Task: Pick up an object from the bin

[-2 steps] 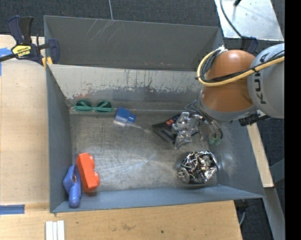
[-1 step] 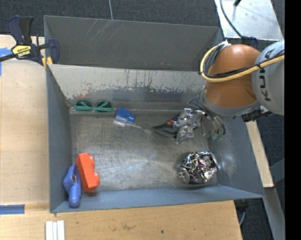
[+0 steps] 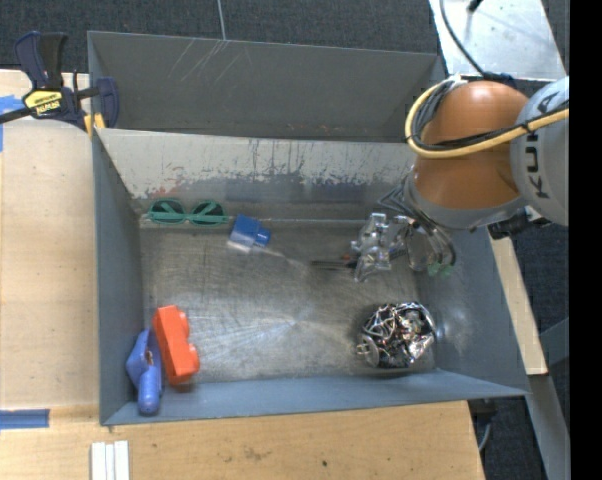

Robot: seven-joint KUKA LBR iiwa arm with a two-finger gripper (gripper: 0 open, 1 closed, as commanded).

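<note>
A: What does the camera view show of the surface and the room?

B: A grey metal bin with a scratched, scuffed floor and sloped walls. Dark flooring lies behind it.

A: What is in the bin?

B: 5 loose things. Take the crumpled silver-and-black ball near the front right as the landmark. Far to its left, by the front corner, an orange block lies touching a blue handled piece. Behind the ball and well to its left, a small blue-and-white piece lies on the floor. Further left again, against the back wall, is a green pair of loops.

A: And the gripper?

B: It hangs just behind the ball, toward the back wall, apart from it and over bare floor. The ball is the thing nearest to it. Above and to the right of the ball, the arm's orange cover shows, with a yellow cable looped round it.

A: How far open is it? Is anything in it?

B: I cannot tell how wide it stands, and I see nothing held in it.
</note>
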